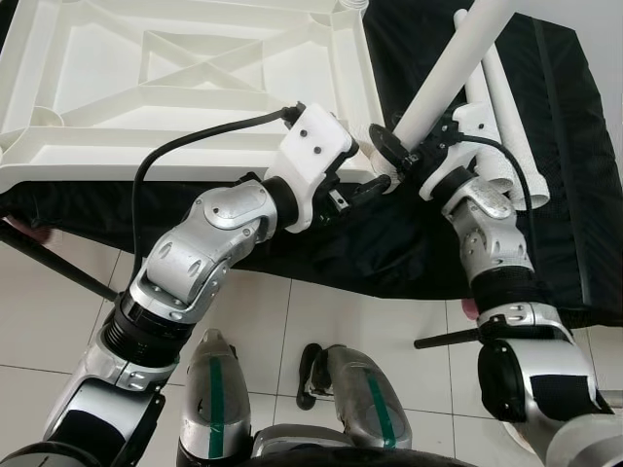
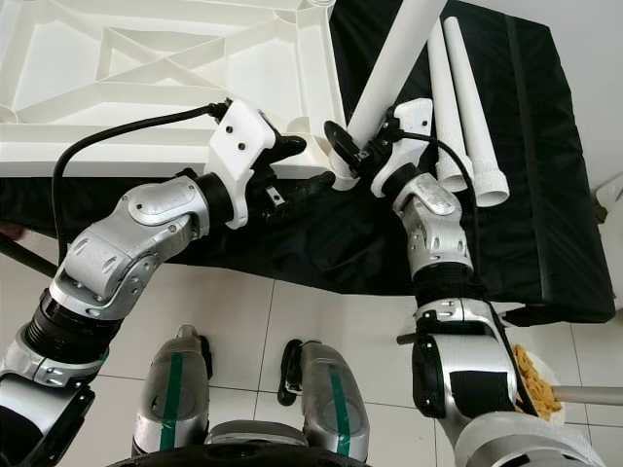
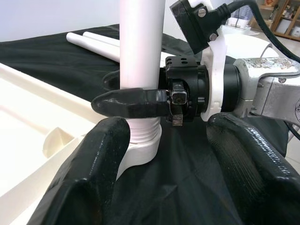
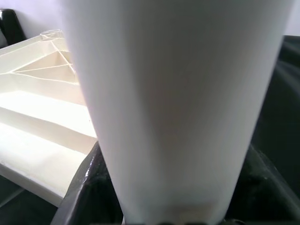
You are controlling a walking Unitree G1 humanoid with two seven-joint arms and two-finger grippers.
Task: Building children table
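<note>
The white table top [image 1: 117, 146] lies upside down on a black cloth, ribs facing up. At its near right corner a white table leg [image 1: 453, 68] stands upright, its threaded foot [image 3: 143, 150] in the corner socket. My right gripper [image 1: 394, 156] is shut on the leg just above the socket; in the left wrist view its black fingers [image 3: 136, 101] wrap the tube. The leg [image 4: 173, 108] fills most of the right wrist view. Just in front of that corner my left gripper [image 1: 365, 190] is open, its fingertips [image 3: 101, 154] spread with nothing between them.
Two spare white legs [image 2: 467, 107] lie on the black cloth [image 1: 555, 195] to the right of the held one. The cloth's front edge hangs over white floor tiles. A black strut [image 1: 58, 263] slants at lower left. A yellow mop sits on the floor by my right arm.
</note>
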